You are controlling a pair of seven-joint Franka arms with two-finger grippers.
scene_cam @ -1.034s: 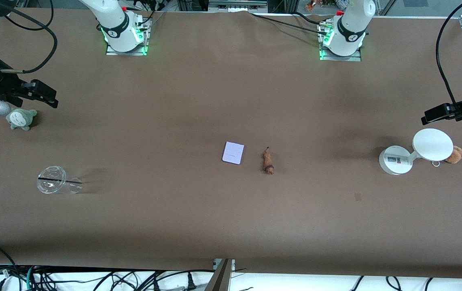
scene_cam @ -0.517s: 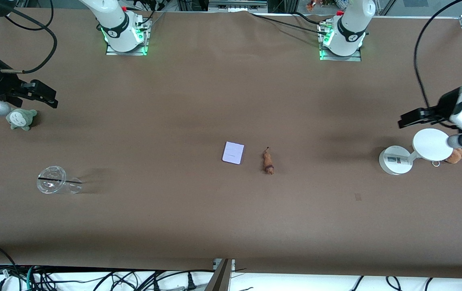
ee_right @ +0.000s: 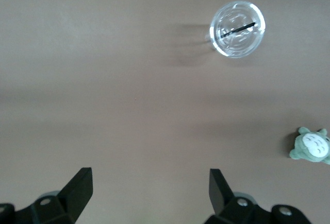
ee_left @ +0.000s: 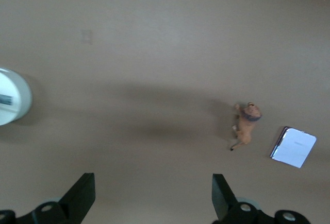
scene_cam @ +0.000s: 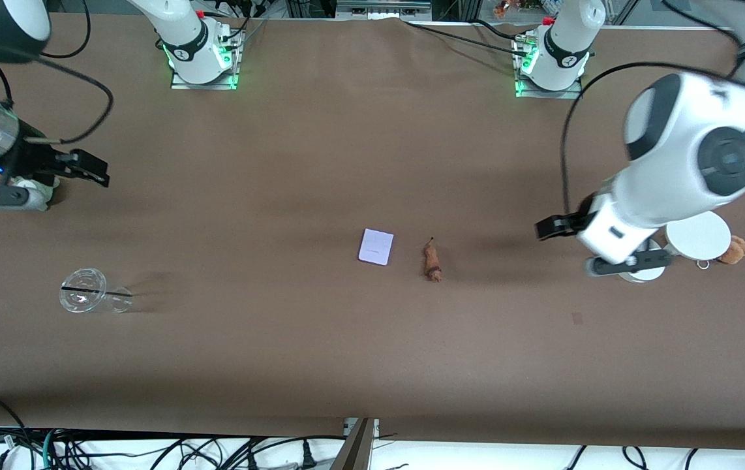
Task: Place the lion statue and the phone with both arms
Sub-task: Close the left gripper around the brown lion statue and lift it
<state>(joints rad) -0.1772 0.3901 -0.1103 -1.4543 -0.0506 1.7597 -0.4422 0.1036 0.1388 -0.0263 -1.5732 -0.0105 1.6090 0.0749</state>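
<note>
**Mia:** Front view first. Where is the left claw (scene_cam: 607, 251)?

**Sam:** It hangs up in the air, between the lion and the white round stand (scene_cam: 699, 236) at the left arm's end of the counter (scene_cam: 320, 365). It holds nothing. In the left wrist view its two fingers (ee_left: 82, 195) stand wide apart.

**Mia:** Where is the lion statue (scene_cam: 433, 260)?

**Sam:** It lies flat on the counter, well apart from the left claw, toward the middle. The phone (scene_cam: 376, 247) lies just beside it, not touching, and is farther still from that claw.

**Mia:** Why is the claw spread so wide?

**Sam:** I think it is ready to drop over the tiny lion. The lion is thin, so the pinch must be careful.

**Mia:** And the right claw (scene_cam: 33, 176)?

**Sam:** It is up over the right arm's end, near a little green plush toy (ee_right: 311, 147). It is empty, with its fingers (ee_right: 77, 185) apart too. The clear cup (scene_cam: 89, 292) lies near it. The phone is well apart from it, so I guess it has a long reach to make.
</note>
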